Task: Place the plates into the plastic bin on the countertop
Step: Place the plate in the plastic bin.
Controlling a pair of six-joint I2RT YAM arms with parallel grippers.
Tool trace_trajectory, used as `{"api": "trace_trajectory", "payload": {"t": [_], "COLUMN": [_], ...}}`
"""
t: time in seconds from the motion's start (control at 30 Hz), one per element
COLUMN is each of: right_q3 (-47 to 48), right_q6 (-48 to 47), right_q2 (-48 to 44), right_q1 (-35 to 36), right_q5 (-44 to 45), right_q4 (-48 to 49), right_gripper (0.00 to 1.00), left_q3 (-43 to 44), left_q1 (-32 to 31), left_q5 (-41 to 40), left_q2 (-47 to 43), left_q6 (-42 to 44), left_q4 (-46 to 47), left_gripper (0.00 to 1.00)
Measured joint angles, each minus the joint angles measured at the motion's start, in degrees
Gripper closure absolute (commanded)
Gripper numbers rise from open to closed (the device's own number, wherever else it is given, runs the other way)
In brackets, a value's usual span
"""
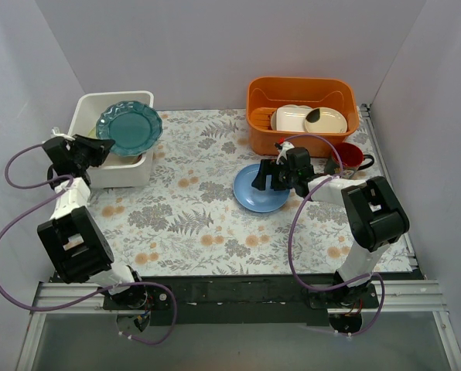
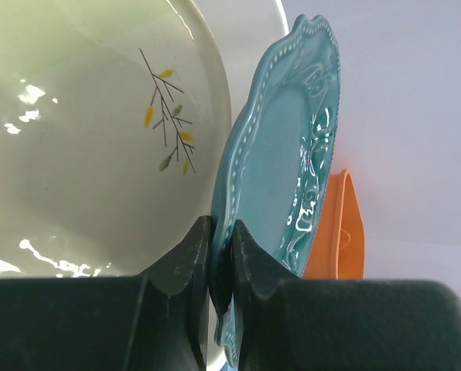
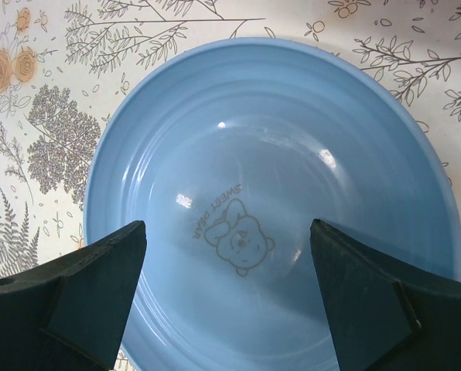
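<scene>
My left gripper (image 1: 100,147) is shut on the rim of the teal-blue plate (image 1: 129,127), holding it tilted over the white plastic bin (image 1: 87,108). In the left wrist view the fingers (image 2: 255,263) pinch the teal plate (image 2: 281,162) on edge. A cream-green plate with a leaf sprig (image 2: 91,131) lies in the bin below it. A light blue plate with a bear print (image 1: 255,193) lies on the fern-print countertop (image 1: 184,224). My right gripper (image 1: 271,176) hovers open above it, and the right wrist view shows the plate (image 3: 269,201) between the spread fingers (image 3: 91,294).
An orange tub (image 1: 302,97) at the back right holds cream rectangular dishes (image 1: 296,118). A red mug (image 1: 352,158) stands in front of it, beside the right arm. White walls close in the left, back and right sides.
</scene>
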Motion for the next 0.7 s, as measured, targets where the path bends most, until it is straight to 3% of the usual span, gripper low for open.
{"api": "trace_trajectory", "payload": {"t": [0.7], "right_q3": [0.39], "right_q6": [0.02], "right_q2": [0.79], "right_q1": [0.00], "right_q5": [-0.63], "right_q4": [1.07], "right_gripper": [0.07], "left_q3": [-2.95], "left_q1": [4.33], "left_q5": [-4.13], "left_q2": [-1.09], "left_q6": [-2.91], "left_q4": [1.84], "left_gripper": [1.00]}}
